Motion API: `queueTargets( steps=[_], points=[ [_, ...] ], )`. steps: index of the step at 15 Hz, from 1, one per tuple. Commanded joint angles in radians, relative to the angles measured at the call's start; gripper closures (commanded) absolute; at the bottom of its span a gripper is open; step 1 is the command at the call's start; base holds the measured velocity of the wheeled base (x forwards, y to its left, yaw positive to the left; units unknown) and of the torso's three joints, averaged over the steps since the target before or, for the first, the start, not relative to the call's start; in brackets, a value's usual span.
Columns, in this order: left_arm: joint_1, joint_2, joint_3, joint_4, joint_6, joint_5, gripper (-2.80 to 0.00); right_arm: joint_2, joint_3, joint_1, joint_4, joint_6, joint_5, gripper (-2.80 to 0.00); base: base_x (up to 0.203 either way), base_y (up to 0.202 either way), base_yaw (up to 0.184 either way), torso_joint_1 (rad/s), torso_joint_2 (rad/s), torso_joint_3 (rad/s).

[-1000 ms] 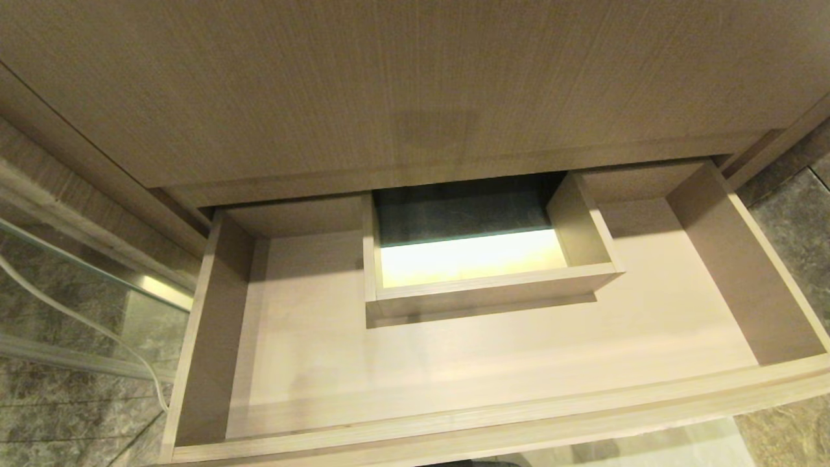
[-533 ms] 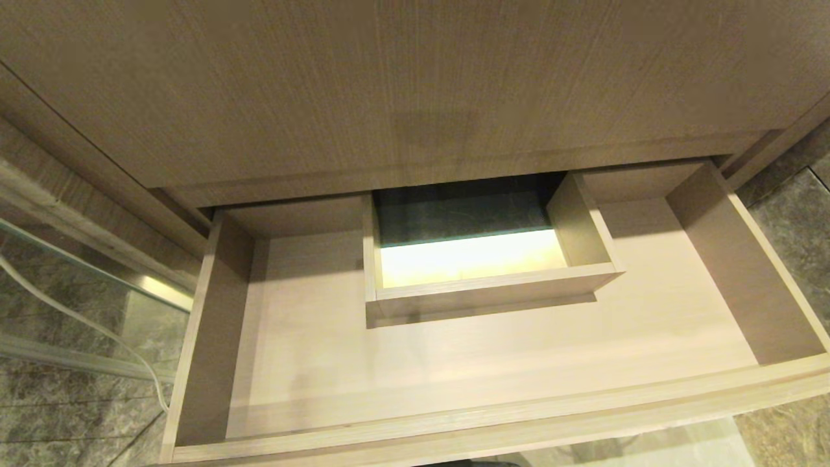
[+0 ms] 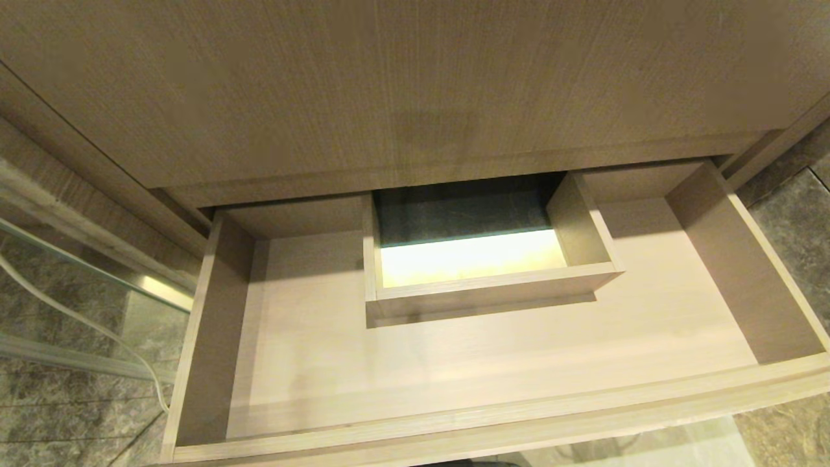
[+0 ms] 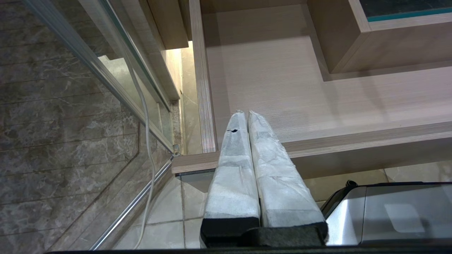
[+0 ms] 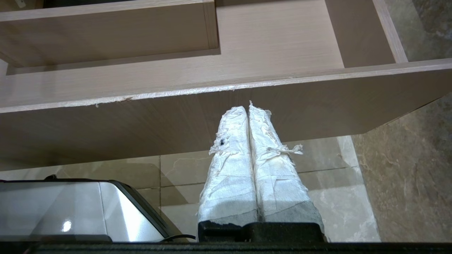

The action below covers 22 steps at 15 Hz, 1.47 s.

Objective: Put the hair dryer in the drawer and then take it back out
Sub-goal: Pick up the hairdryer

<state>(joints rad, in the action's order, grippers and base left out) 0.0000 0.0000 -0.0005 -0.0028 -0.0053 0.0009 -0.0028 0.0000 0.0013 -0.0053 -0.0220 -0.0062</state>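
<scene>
Drawer: the drawer (image 3: 493,363) stands pulled open; the boxed cut-out (image 3: 486,272) sits at 12 o'clock inside.
Hair dryer: in no view.
Left tool (image 4: 246,113): pressed together, over the drawer's corner.
Right tool (image 5: 247,108): pressed together, before the drawer front.
Wrist views only: grey casing (image 5: 70,208) at 4 o'clock in the left one, 8 o'clock in the right.

Back of the drawer (image 3: 493,363) tucked under the wood panel (image 3: 389,84); we can see its rear wall on both sides of the boxed cut-out. Boxed cut-out (image 3: 493,282) in the head view: the lit patch inside is washed out, surface unreadable. Drawer's front right corner runs off the edge there. White cable (image 3: 84,324) beside the drawer's left wall is cut at both ends. Drawer front's outer face shows only in shadow from the right wrist.
</scene>
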Motion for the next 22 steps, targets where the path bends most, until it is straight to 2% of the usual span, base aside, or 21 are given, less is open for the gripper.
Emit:
queueTargets(
  steps=[1,12,16,22],
  points=[
    [0.0,0.001,0.0,0.0,-0.001,0.001,0.0,0.003,0.0,0.0,-0.001,-0.001,0.0,0.0,0.0,0.0,0.0,0.0,0.0,0.0],
    [0.0,0.001,0.0,0.0,-0.001,0.001,0.0,0.003,0.0,0.0,0.001,0.016,-0.003,0.0,0.0,0.0,0.0,0.0,0.0,0.0],
    [0.0,0.001,0.0,0.0,-0.001,0.001,0.0,0.003,0.002,0.0,0.002,0.016,-0.003,0.0,0.0,0.0,0.0,0.187,-0.08,-0.078],
    [0.0,0.0,0.0,0.0,-0.001,0.0,0.0,0.003,0.002,0.0,0.002,0.016,-0.003,0.0,0.0,0.0,0.0,0.19,-0.48,-0.167]
  ],
)
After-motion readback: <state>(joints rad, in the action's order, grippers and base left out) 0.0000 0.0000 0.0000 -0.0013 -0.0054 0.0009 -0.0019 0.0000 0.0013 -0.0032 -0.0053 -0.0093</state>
